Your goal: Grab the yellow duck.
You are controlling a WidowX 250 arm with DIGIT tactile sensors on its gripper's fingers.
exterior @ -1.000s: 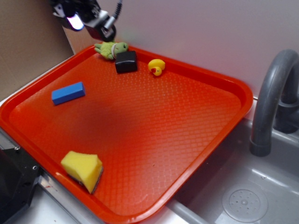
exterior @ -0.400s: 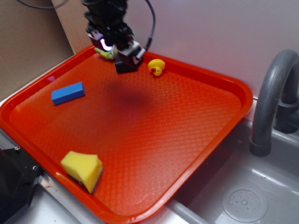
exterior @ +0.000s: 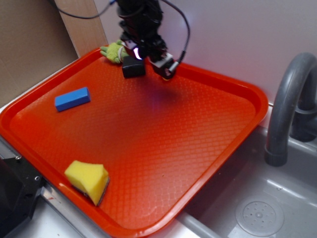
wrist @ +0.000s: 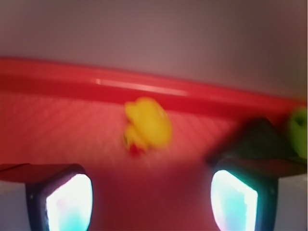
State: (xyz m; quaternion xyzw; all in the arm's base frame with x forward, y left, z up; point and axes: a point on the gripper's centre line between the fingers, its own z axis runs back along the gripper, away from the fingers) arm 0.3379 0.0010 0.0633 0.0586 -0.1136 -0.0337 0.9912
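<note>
Hovering above the yellow duck (wrist: 147, 126) near the tray's (exterior: 213, 148) back rim.
The gripper (wrist: 151, 202) is spread wide, empty, with the duck lying between and beyond its fingers (wrist: 67, 202).

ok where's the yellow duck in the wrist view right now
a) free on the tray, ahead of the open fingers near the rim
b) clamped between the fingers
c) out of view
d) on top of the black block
a: the yellow duck sits on the tray by its far rim, beyond the open gripper, touching neither finger.
</note>
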